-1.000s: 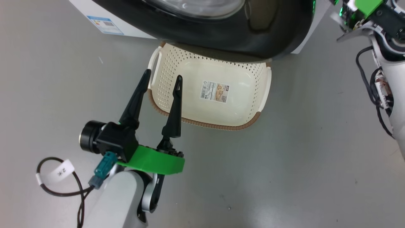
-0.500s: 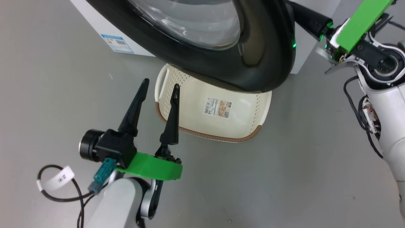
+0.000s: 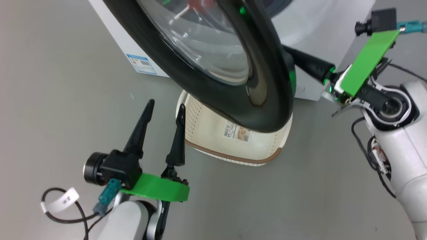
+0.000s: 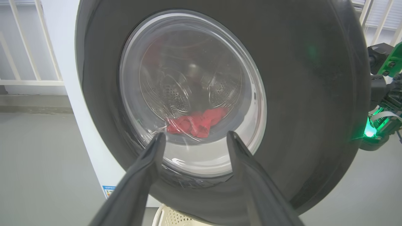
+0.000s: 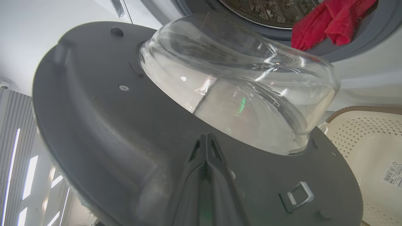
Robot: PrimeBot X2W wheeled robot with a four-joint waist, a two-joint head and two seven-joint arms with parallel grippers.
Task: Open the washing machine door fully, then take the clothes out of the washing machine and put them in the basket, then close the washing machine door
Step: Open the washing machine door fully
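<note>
The partly open washing machine door overhangs the basket at frame centre; the floor below lies open.

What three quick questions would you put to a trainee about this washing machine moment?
1. True or false: the basket already holds the red clothes.
2. Which gripper has its fingers pressed together? A) left gripper B) right gripper C) both
3. Fill in: the clothes lie in the washing machine's ____, behind the open door.
Key: 1 false, the basket is empty but for a label; 2 B; 3 drum.
</note>
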